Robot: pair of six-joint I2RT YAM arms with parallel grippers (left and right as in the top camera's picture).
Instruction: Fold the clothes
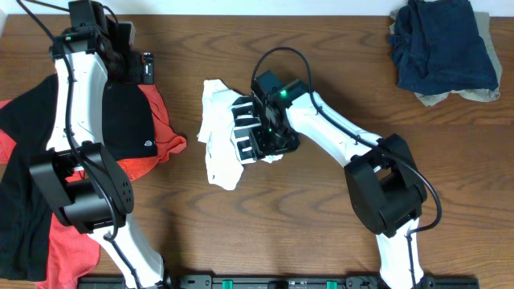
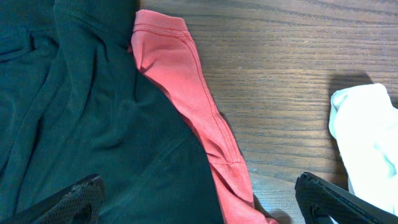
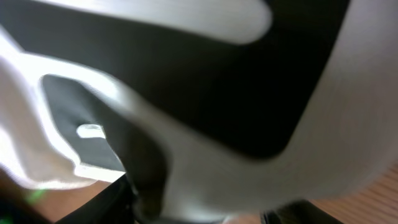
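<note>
A white garment with black stripes (image 1: 221,140) lies crumpled at the table's centre. My right gripper (image 1: 259,132) is down on its right side and still partly open at it. In the right wrist view the white and black cloth (image 3: 205,124) fills the frame, blurred, right against the jaws (image 3: 205,208). A black garment (image 1: 120,120) lies over a red garment (image 1: 167,135) at the left. My left gripper (image 1: 135,64) hovers over their far edge, open and empty. In the left wrist view its jaws (image 2: 199,205) straddle the black garment (image 2: 93,124) and the red garment (image 2: 186,93).
A pile of dark blue and khaki clothes (image 1: 442,44) sits at the far right corner. More black and red cloth (image 1: 24,201) spreads to the left edge. Bare wooden table (image 1: 321,233) lies at the front centre. The white garment's edge (image 2: 367,137) shows in the left wrist view.
</note>
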